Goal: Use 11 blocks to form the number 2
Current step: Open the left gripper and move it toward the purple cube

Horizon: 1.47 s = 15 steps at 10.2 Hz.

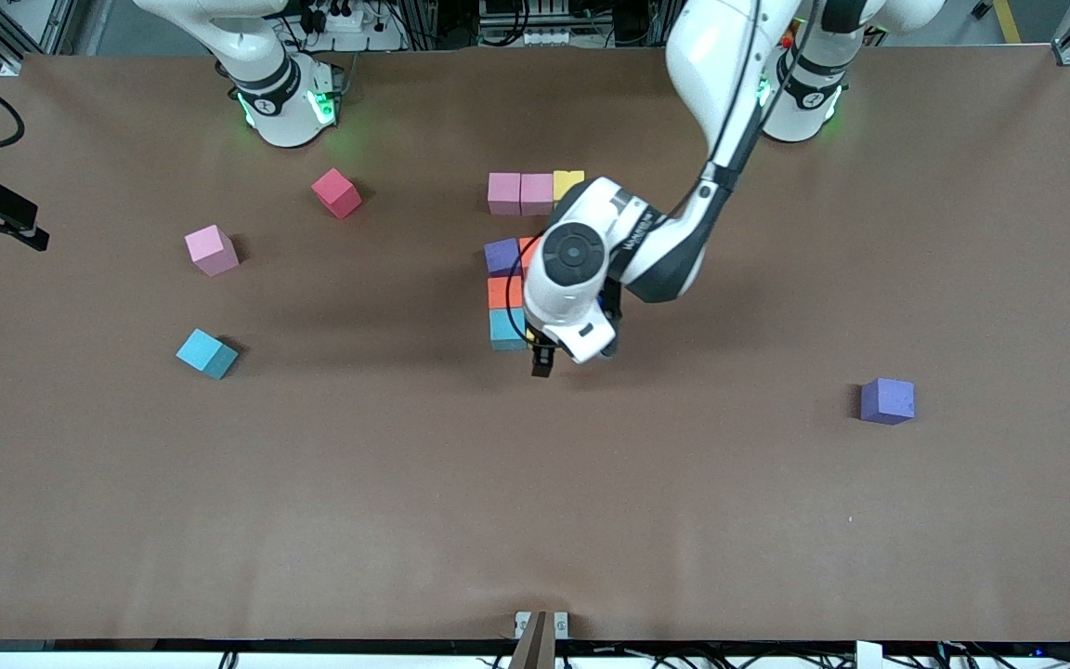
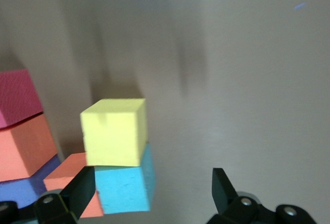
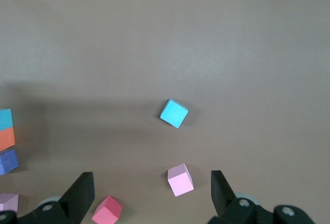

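The blocks of the number 2 lie mid-table: two pink blocks and a yellow one in a row, then purple, orange and teal nearer the camera. My left hand hides the part toward the left arm's end. My left gripper hangs open just over the teal end. In the left wrist view a yellow block touches a teal block by the open left gripper; I cannot tell whether it rests on top or beside it. My right gripper waits open, high over loose blocks.
Loose blocks toward the right arm's end: red, pink, teal. The right wrist view shows them as teal, pink and red. A purple block lies alone toward the left arm's end.
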Each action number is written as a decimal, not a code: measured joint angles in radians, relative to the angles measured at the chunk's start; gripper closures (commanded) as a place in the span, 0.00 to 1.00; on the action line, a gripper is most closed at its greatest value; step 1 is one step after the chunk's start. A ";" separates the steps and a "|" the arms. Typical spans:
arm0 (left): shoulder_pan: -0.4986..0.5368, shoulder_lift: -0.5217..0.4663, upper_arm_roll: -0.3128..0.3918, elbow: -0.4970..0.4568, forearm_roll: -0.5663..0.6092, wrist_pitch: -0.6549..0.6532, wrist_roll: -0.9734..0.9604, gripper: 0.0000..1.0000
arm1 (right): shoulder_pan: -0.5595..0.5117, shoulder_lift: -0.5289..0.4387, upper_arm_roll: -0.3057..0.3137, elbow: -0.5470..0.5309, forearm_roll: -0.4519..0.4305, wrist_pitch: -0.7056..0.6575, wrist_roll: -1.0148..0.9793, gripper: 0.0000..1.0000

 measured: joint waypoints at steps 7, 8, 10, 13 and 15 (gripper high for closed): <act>0.224 -0.148 0.005 0.001 0.172 -0.023 0.558 0.00 | 0.001 0.000 -0.001 0.000 0.000 0.000 0.000 0.00; 0.265 -0.160 0.005 0.001 0.180 -0.032 0.658 0.00 | 0.000 0.000 -0.001 0.001 0.000 0.000 0.000 0.00; 0.363 -0.189 0.004 -0.014 0.191 -0.099 0.874 0.00 | 0.001 0.000 -0.001 0.001 0.000 0.000 0.000 0.00; 0.510 -0.221 -0.006 -0.086 0.225 -0.138 1.217 0.00 | 0.001 0.000 -0.001 0.002 0.001 0.000 0.000 0.00; 0.585 -0.221 -0.009 -0.098 0.228 -0.143 1.412 0.00 | 0.000 0.000 -0.002 0.002 0.001 0.000 0.000 0.00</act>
